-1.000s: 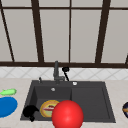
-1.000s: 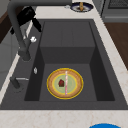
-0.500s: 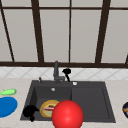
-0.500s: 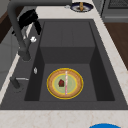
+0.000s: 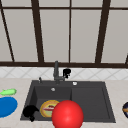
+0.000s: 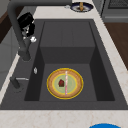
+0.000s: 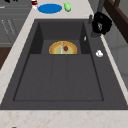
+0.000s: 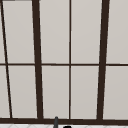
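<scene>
Front view: right hand (image 5: 66, 72) just beside faucet (image 5: 56, 72), grip unclear.

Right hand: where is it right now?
In the front view the right hand hovers at the back of the dark sink, just right of the dark faucet, below the window.

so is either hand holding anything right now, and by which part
The right hand is up against the faucet, near its lever side, but whether it grips it cannot be told. The left hand is at the sink's front left rim, seemingly holding nothing.
</scene>
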You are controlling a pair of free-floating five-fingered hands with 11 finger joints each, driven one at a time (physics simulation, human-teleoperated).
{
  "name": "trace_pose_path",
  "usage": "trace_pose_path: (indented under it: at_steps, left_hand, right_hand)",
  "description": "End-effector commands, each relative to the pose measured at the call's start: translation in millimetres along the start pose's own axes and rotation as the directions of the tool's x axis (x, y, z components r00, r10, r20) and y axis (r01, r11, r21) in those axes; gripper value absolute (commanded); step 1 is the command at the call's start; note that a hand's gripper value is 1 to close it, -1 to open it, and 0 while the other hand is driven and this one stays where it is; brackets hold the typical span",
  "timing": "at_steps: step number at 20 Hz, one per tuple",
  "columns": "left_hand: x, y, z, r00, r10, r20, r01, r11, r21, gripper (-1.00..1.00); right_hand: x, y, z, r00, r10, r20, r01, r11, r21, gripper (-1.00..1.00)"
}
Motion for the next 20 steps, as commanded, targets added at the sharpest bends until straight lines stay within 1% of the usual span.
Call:
trace_pose_path:
  at_steps: [1,6,8,11,16,18,20]
  left_hand:
    - [0,0,0,1.0,0.0,0.0,0.0,1.0,0.0,0.0]
    - [0,0,0,1.0,0.0,0.0,0.0,1.0,0.0,0.0]
    - [0,0,0,1.0,0.0,0.0,0.0,1.0,0.0,0.0]
    - [0,0,0,1.0,0.0,0.0,0.0,1.0,0.0,0.0]
    - [0,0,0,1.0,0.0,0.0,0.0,1.0,0.0,0.0]
    - [0,0,0,1.0,0.0,0.0,0.0,1.0,0.0,0.0]
    - [0,0,0,1.0,0.0,0.0,0.0,1.0,0.0,0.0]
  right_hand:
    - [-2,7,-10,0.999,0.013,0.032,-0.016,0.997,0.08,1.0]
    - [-8,9,-18,1.0,-0.007,0.024,0.005,0.998,0.062,1.0]
    - [-8,14,-22,1.0,-0.025,0.014,0.024,0.999,0.043,1.0]
    - [-12,16,-25,0.999,-0.034,0.017,0.033,0.999,0.026,1.0]
    - [-20,23,-30,0.996,-0.079,0.033,0.079,0.997,0.0,1.0]
    - [-27,32,-26,0.994,-0.097,0.056,0.099,0.994,-0.04,1.0]
    - [-25,40,-19,0.993,-0.082,0.085,0.091,0.991,-0.103,1.0]
